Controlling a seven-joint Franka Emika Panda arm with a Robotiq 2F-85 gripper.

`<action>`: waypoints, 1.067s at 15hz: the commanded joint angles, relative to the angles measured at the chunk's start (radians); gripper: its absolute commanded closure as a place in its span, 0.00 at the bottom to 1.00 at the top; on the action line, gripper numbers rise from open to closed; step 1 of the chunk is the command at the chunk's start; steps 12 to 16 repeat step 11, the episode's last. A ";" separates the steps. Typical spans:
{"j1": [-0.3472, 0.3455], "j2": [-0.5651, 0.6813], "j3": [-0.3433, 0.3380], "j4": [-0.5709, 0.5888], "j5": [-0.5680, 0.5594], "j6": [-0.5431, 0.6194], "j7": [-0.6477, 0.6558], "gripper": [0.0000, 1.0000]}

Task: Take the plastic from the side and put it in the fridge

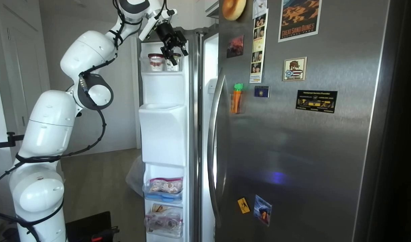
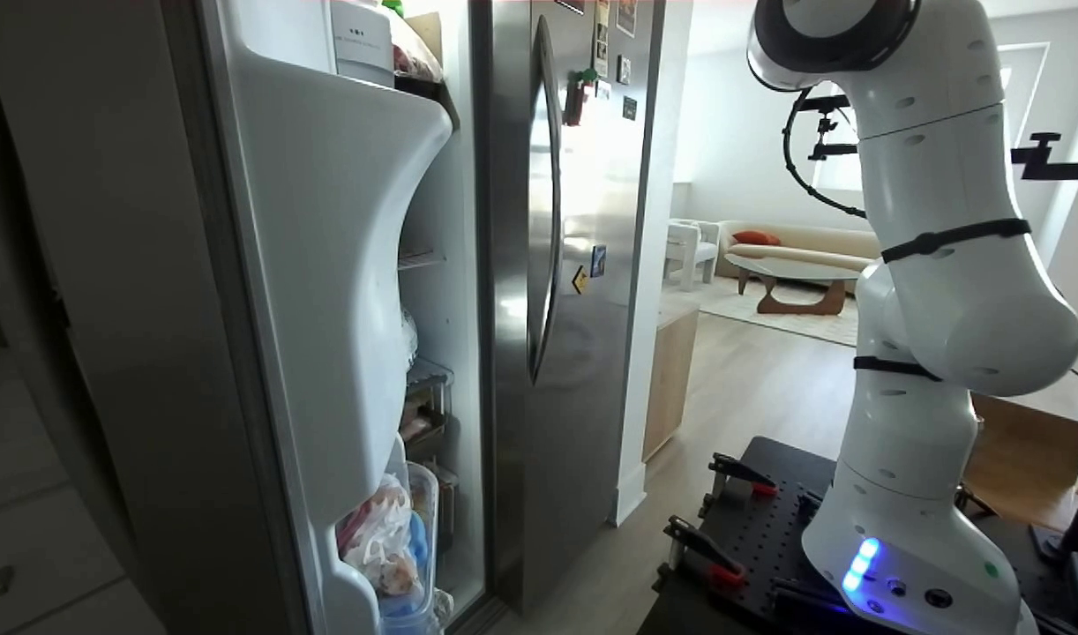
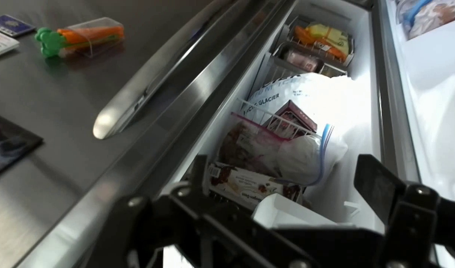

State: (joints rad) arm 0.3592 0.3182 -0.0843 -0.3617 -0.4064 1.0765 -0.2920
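Plastic bags (image 1: 165, 185) sit in two low bins (image 1: 163, 199) of the open white door (image 1: 162, 134), well below the hand (image 1: 180, 58), which in an exterior view partly overlaps the tubs (image 1: 156, 63) at the top of that door; which bag the task means, we cannot tell. We see the upper bag lying lengthwise across its bin, a pink edge (image 1: 166, 179) along its top; the lower one's direction we cannot read. In the wrist view the hand's fingers (image 3: 376, 186) stand wide apart, and beyond them zip bags (image 3: 242, 149) lie inside the fridge (image 1: 293, 151), one with a pink seal (image 3: 257, 125) slanting down to the right, the next with a blue seal (image 3: 321, 152) nearly upright. Across the fridge's steel front we see magnets (image 1: 294, 69) and a strip of photos (image 1: 258, 50). The arm's base (image 2: 909, 529) stands on a perforated black counter (image 2: 777, 547) carrying black-and-red clamps (image 2: 705, 545), and past it we see pale wood floor (image 2: 724, 379), a cream sofa (image 2: 795, 236) and white walls (image 2: 742, 150).
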 commanded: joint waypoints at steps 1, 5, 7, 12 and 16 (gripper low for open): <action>-0.013 -0.043 0.022 -0.010 0.005 -0.071 -0.025 0.00; -0.010 -0.039 0.029 -0.002 -0.008 -0.069 0.000 0.00; -0.011 -0.042 0.030 -0.002 -0.008 -0.071 0.000 0.00; -0.011 -0.042 0.031 -0.004 -0.008 -0.072 0.000 0.00; -0.011 -0.042 0.031 -0.004 -0.008 -0.072 0.000 0.00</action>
